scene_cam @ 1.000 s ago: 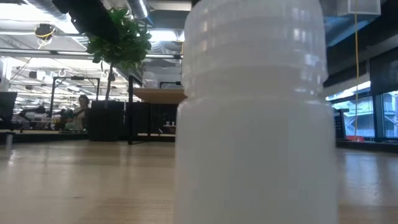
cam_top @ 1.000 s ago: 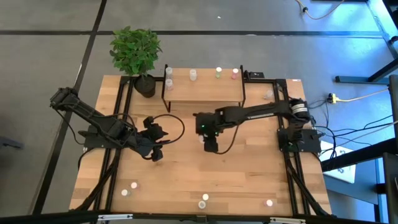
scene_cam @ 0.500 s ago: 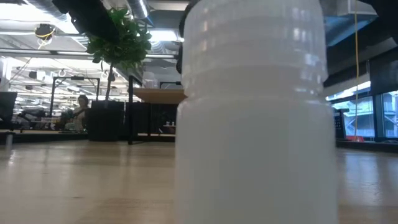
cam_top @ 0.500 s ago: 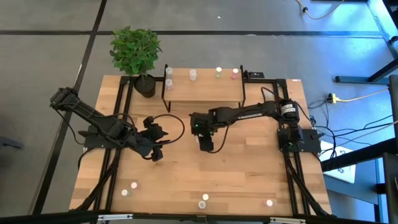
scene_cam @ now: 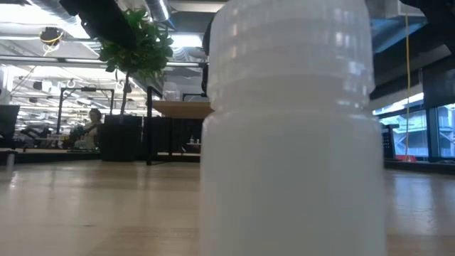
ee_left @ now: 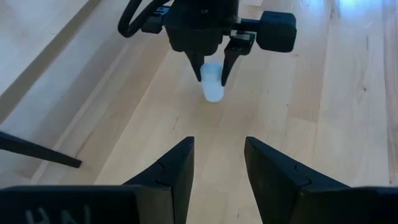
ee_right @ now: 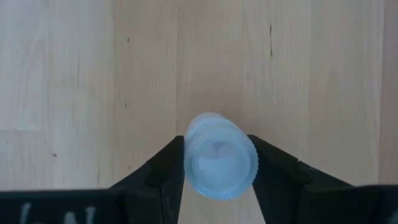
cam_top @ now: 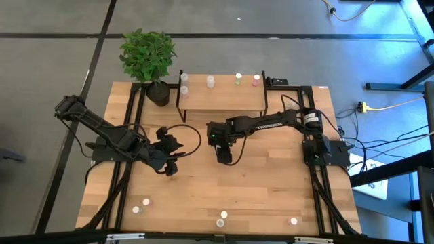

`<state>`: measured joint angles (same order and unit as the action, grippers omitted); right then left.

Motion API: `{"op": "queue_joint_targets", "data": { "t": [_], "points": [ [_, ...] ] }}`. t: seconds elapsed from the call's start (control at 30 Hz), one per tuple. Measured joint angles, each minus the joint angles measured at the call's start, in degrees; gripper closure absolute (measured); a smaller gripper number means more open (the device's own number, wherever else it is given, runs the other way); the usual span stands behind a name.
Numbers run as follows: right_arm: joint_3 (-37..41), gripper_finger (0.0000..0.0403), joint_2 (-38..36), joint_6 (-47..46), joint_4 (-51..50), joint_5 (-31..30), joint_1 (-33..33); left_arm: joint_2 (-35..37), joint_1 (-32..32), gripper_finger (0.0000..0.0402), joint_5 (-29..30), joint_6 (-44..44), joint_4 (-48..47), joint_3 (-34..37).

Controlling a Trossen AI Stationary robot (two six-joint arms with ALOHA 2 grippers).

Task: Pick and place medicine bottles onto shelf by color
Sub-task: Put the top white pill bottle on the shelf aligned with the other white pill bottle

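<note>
My right gripper [cam_top: 224, 158] is over the middle of the table, shut on a small whitish medicine bottle [ee_right: 219, 155] with a whitish cap, also seen in the left wrist view [ee_left: 212, 88]. My left gripper [ee_left: 217, 163] hangs open and empty to its left [cam_top: 169, 166]. The shelf [cam_top: 220, 100] stands at the table's far edge with several bottles on its board, among them a green-capped one [cam_top: 238, 79] and a pink-capped one [cam_top: 255, 80]. More bottles stand near the table's near edge [cam_top: 224, 215]. One of them fills the low view [scene_cam: 291, 128]. My right gripper pinches the bottle's upper part, at the cap end [ee_right: 189, 158], between its two fingers. The fingers [ee_left: 231, 59] come from above, pointing steeply down. The bottle hangs about upright below them, its lower end [ee_left: 214, 96] close over the table; whether it touches the wood I cannot tell.
A potted plant [cam_top: 149, 57] stands at the far left corner beside the shelf. Loose bottles stand at the near left [cam_top: 135, 209] and the near right [cam_top: 293, 221]. Bare wood lies between the two grippers and toward the near edge.
My right gripper has sunk toward the table with the bottle in its hold and has shifted a little toward the table's left edge. The bottle stays about upright.
</note>
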<state>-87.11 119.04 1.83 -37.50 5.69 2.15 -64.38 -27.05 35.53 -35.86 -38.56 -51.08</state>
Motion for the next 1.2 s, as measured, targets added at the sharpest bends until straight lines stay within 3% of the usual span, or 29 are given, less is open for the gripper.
{"op": "queue_joint_targets", "data": {
  "t": [0.37, 0.87, 1.2],
  "points": [
    [0.07, 0.0238, -0.04, -0.11, 0.19, 0.00, 0.00, 0.00, 0.00, 0.0266, 0.00, 0.00, 0.01, 0.01],
    [0.32, 0.0150, 0.28, -0.07, 0.27, -0.15, 0.00, 0.00, 0.00, 0.0266, 0.00, 0.00, 0.01, 0.00],
    [0.28, 0.0142, 0.23, -1.81, -2.08, 0.16, 0.00, 0.00, 0.00, 0.0266, 0.00, 0.00, 0.01, 0.01]
  ]
}}
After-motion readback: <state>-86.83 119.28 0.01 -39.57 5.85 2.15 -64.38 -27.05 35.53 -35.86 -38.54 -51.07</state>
